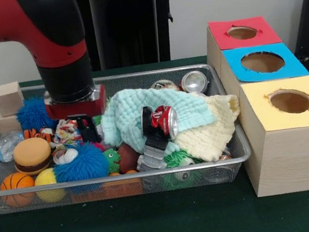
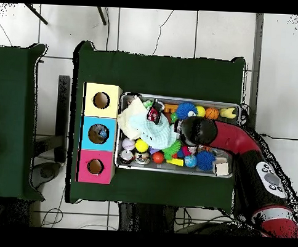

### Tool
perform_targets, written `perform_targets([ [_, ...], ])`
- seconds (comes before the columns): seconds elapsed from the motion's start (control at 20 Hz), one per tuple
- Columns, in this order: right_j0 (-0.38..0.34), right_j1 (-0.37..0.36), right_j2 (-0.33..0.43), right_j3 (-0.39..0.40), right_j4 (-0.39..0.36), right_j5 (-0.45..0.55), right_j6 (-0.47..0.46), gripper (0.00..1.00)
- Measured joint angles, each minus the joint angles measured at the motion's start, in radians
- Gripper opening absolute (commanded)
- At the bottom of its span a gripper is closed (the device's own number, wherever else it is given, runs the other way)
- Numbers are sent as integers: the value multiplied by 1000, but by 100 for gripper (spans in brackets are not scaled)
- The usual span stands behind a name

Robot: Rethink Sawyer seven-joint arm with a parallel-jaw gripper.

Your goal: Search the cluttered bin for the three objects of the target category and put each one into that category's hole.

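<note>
A wire-mesh bin point(image 1: 152, 175) is crammed with toys, cloths and cans. A red soda can point(image 1: 162, 121) lies on its side on a light teal cloth point(image 1: 128, 114) in the middle; it also shows in the overhead view as the red can point(image 2: 154, 114). Two silver cans point(image 1: 194, 81) rest at the bin's back right. My gripper point(image 1: 89, 129) reaches down into the clutter left of the teal cloth, about a hand's width from the red can, its tips buried among toys. From above, the gripper point(image 2: 191, 130) sits mid-bin. Beside the bin stand red point(image 1: 241, 33), blue point(image 1: 262, 62) and yellow point(image 1: 290, 101) boxes, each with a hole.
A blue fuzzy ball point(image 1: 81, 163), burger toy point(image 1: 32, 154), basketball point(image 1: 17, 186) and yellow ball point(image 1: 47, 180) crowd the front left. Wooden blocks point(image 1: 9, 98) stand at the back left. A cream cloth point(image 1: 210, 133) drapes over the right rim.
</note>
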Motion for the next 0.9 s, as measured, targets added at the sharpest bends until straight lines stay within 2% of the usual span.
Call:
perform_targets([
  [0.3, -67, -23, -1, -1, 0, 19, 0, 0],
  [0.55, -148, -31, -1, -20, -1, 79, 0, 0],
  [0.9, -203, -31, -2, -61, -2, 110, 0, 0],
])
